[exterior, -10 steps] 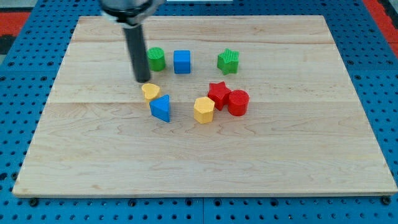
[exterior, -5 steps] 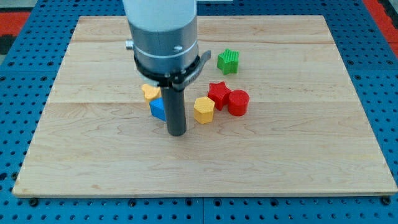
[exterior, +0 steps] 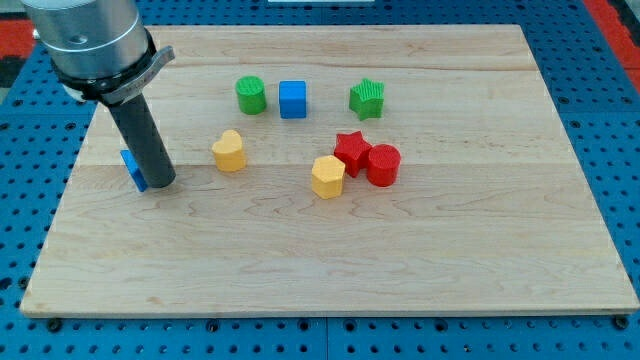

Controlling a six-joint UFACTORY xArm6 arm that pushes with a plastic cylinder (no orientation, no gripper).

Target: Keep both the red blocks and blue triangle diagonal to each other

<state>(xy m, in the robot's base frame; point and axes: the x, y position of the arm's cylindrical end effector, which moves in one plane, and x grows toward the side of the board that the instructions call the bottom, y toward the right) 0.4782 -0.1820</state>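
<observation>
The blue triangle [exterior: 131, 169] lies near the board's left edge, mostly hidden behind my rod. My tip [exterior: 160, 183] rests on the board, touching the triangle's right side. The red star [exterior: 350, 148] and the red cylinder [exterior: 383, 164] sit side by side and touching, right of the board's middle, far to the right of the triangle and my tip.
A yellow heart [exterior: 229, 151] lies between the triangle and the red blocks. A yellow hexagon [exterior: 327, 176] touches the red star's lower left. A green cylinder [exterior: 250, 95], a blue cube [exterior: 292, 99] and a green star [exterior: 367, 98] form a row above.
My tip has swept left across the board. The blue triangle has moved from beside the yellow heart to near the left edge. The yellow heart has shifted slightly left.
</observation>
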